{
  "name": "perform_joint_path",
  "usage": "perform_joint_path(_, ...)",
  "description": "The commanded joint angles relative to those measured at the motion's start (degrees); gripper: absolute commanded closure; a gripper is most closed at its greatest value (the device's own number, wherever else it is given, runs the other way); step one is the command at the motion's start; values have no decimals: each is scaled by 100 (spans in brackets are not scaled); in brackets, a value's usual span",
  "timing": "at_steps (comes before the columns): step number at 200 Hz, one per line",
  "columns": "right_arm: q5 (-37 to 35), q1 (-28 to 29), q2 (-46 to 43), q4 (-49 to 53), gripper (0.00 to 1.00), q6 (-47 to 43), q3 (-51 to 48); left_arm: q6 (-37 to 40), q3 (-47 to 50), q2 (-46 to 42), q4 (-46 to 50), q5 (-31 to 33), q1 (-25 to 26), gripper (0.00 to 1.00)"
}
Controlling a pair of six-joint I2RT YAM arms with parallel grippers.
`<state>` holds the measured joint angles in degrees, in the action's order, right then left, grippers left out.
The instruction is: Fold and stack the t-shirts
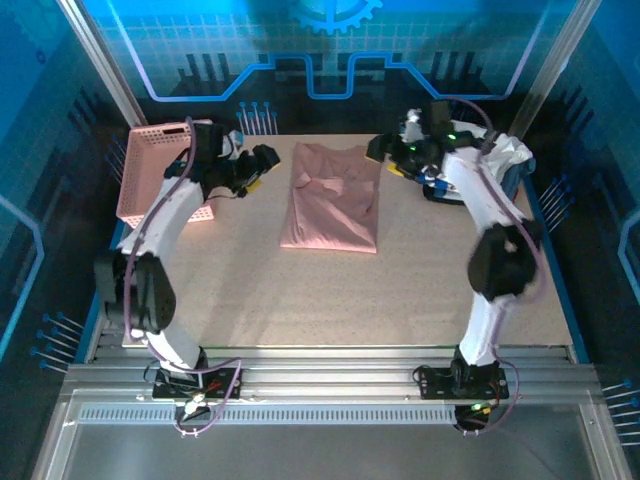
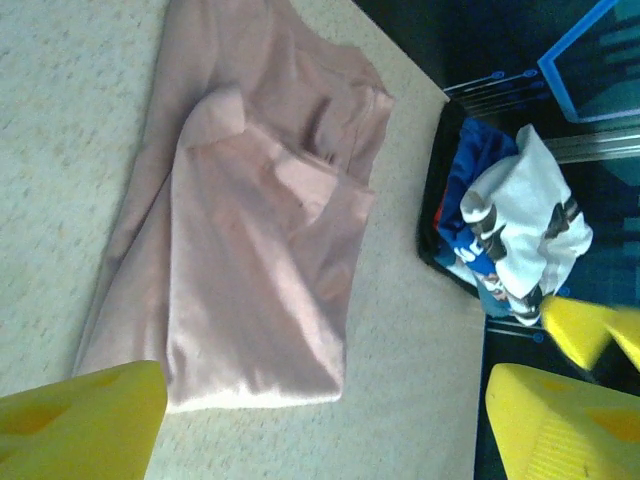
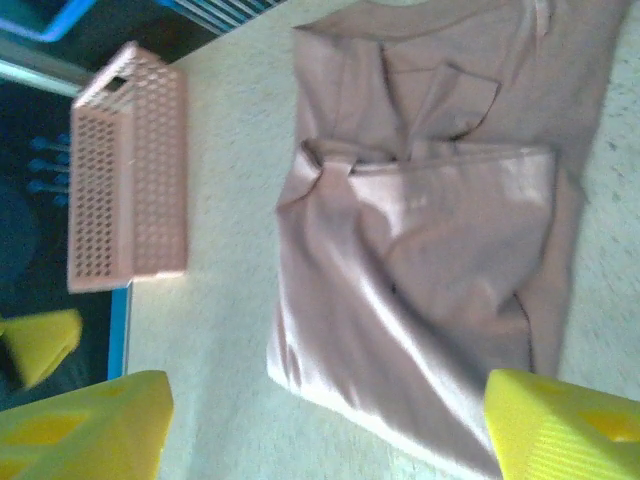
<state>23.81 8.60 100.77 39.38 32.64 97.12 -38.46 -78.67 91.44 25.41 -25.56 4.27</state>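
Observation:
The dusty-pink t-shirt (image 1: 330, 200) lies folded into a rough rectangle in the middle of the table, its print hidden. My left gripper (image 1: 264, 158) hovers off the shirt's far left corner, open and holding nothing. In the left wrist view its yellow fingers (image 2: 80, 420) frame the shirt's edge (image 2: 260, 230). My right gripper (image 1: 382, 150) hangs off the far right corner, open as well, with the shirt (image 3: 430, 250) lying well below its fingers (image 3: 560, 430). The white t-shirt with black patches (image 2: 525, 225) is heaped on navy cloth (image 2: 470, 165) at the right edge.
A pink lattice basket (image 1: 160, 170) stands at the far left of the table (image 1: 300, 300), also seen in the right wrist view as the basket (image 3: 130, 170). The heap of shirts (image 1: 505, 160) sits behind the right arm. Bare tabletop spreads in front of the pink shirt.

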Motion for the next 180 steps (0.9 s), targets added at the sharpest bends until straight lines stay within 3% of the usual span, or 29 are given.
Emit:
perform_joint_path(1,271,-258,-770,-141,15,-226,-1486,165,880,-224,307,-299,-85,15)
perform_joint_path(36,868,-164,-1300,-796,16,-55,-3031,-172,1960,-367,-516,-762,20,17)
perform_joint_path(63,929,-3,-981,-1307,17,75,-3541,-272,2246,32,-890,-757,223,21)
perform_joint_path(113,897,254,8,-1843,21,290,-3504,-531,2146,939,-1537,-549,494,27)
perform_joint_path(180,715,508,1109,-1479,28,216,-2661,-729,1739,1780,-1581,-153,608,41)
